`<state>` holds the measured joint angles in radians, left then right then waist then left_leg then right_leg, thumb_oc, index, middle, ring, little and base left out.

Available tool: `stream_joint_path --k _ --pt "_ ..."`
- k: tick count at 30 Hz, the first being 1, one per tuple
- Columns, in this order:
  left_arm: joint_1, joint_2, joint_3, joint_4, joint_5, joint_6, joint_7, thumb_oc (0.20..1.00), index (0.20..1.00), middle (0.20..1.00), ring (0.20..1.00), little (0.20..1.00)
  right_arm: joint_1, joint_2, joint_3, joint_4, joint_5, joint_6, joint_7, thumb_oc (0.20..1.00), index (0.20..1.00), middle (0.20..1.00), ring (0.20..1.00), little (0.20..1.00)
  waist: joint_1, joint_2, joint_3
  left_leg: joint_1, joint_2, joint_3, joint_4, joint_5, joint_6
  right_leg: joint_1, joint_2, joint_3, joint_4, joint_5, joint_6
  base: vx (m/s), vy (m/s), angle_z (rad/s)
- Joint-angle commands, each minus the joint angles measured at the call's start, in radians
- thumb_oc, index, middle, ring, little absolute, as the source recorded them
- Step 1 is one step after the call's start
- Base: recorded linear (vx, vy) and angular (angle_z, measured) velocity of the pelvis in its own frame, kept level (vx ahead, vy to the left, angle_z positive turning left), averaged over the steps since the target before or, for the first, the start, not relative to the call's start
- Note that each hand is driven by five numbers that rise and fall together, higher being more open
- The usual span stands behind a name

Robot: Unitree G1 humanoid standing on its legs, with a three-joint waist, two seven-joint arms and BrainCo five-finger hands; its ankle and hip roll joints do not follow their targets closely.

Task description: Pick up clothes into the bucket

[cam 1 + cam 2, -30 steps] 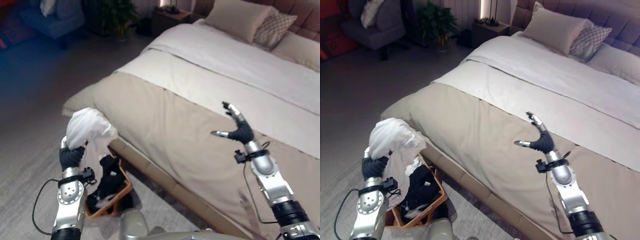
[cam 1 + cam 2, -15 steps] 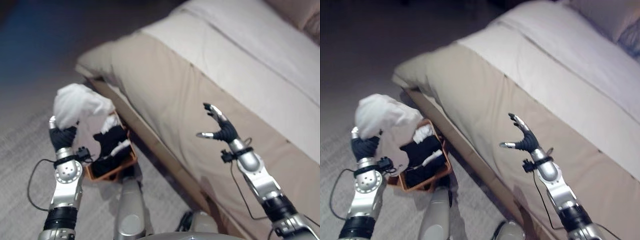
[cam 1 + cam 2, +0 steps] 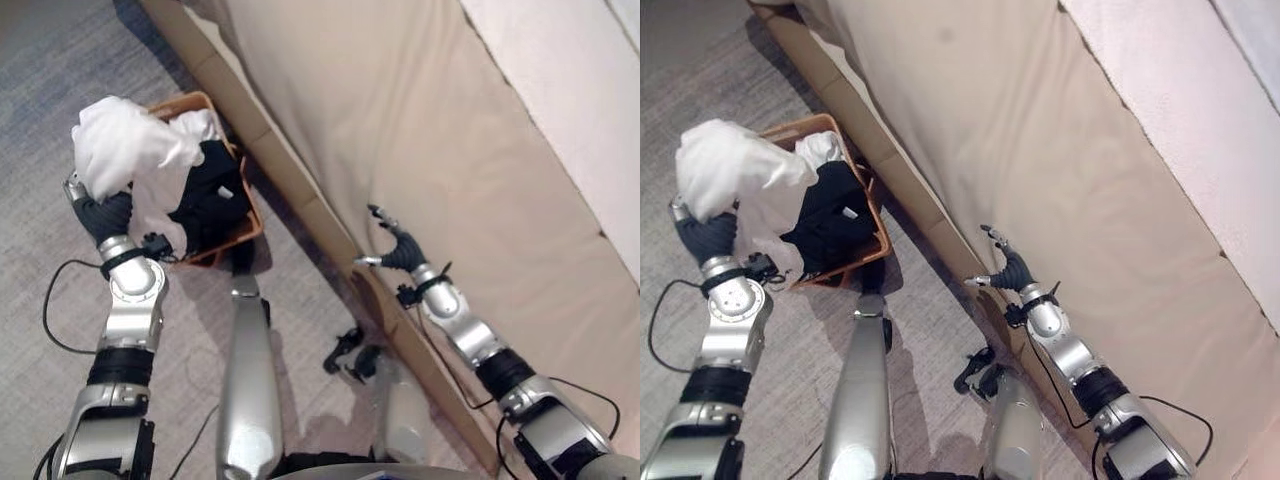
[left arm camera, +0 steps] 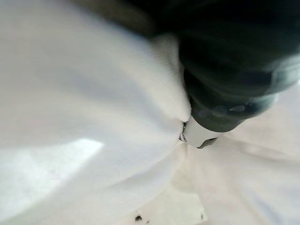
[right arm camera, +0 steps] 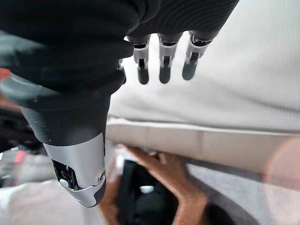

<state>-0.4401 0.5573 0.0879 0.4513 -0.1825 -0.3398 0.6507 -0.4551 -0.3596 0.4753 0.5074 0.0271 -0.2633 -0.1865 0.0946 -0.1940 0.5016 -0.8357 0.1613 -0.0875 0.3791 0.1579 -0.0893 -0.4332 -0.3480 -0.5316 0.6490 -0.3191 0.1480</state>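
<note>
Crumpled white cloth bunched in left hand, orange basket below

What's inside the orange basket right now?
The orange basket holds dark clothing and some white cloth. The white garment held by the left hand hangs over its left side, hiding whatever lies beneath.

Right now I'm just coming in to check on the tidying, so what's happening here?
The robot's left hand is clutching a bunched white garment and holding it up over the orange basket on the floor beside the bed. The basket already holds dark clothes and some white cloth. The right hand is open and holds nothing, raised by the bed's edge. The garment is not yet dropped in.
</note>
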Motion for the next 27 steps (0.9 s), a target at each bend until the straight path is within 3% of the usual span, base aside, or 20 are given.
stream_joint_path --k 1,6,19,27 --pt "-0.122 0.071 -0.011 0.008 -0.047 -0.047 0.045 0.200 0.200 0.200 0.200 0.200 -0.010 0.012 -0.022 0.017 -0.032 -0.018 -0.062 1.000 1.000 1.000 1.000 1.000 0.007 -0.044 0.018 -0.026 0.027 -0.010 0.165 -0.176 -0.008 -0.048 -0.025 0.030 -0.123 0.222 0.022 -0.02 0.041 0.07" --pt "-0.221 0.165 -0.013 0.054 -0.084 -0.053 0.079 0.200 0.200 0.200 0.200 0.200 0.069 0.004 -0.050 0.029 -0.012 -0.024 -0.081 1.000 1.000 1.000 1.000 1.000 -0.037 -0.069 0.018 -0.117 0.025 -0.004 0.219 -0.203 0.000 -0.142 -0.039 0.044 -0.112 0.249 0.040 0.00 0.035 -0.10" --pt "-0.336 0.260 0.009 0.132 -0.147 -0.055 0.146 0.200 0.200 0.200 0.200 0.200 0.164 -0.034 -0.095 0.004 -0.021 -0.031 -0.090 1.000 1.000 1.000 1.000 1.000 -0.099 -0.106 0.018 -0.253 0.038 0.007 0.293 -0.237 0.008 -0.277 -0.054 0.062 -0.089 0.276 0.062 0.01 0.020 -0.07" --pt "-0.382 0.334 -0.020 0.369 -0.178 -0.002 0.110 0.200 0.200 0.200 0.200 0.200 0.222 -0.063 -0.102 -0.048 0.007 -0.061 -0.069 1.000 1.000 1.000 1.000 1.000 -0.141 -0.143 0.018 -0.320 0.056 0.000 0.341 -0.254 0.015 -0.346 -0.040 0.085 -0.084 0.291 0.069 0.01 0.022 -0.09"
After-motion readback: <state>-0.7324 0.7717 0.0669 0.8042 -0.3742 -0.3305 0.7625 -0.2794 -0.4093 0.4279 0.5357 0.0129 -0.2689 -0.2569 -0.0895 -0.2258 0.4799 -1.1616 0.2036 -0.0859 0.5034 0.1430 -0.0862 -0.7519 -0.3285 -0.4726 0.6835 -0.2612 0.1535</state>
